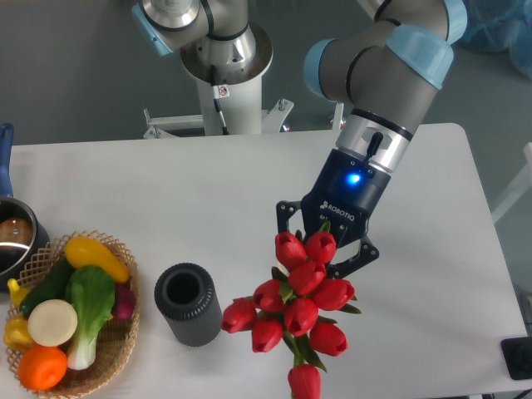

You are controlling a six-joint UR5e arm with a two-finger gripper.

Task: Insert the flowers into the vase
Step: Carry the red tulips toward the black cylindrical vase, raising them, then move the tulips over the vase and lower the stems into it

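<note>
We note bright, even, diffuse light with soft faint shadows on the white table (pixel 208 199), mild glare on the arm's metal, sharp focus throughout, and no evident edge distortion.
</note>
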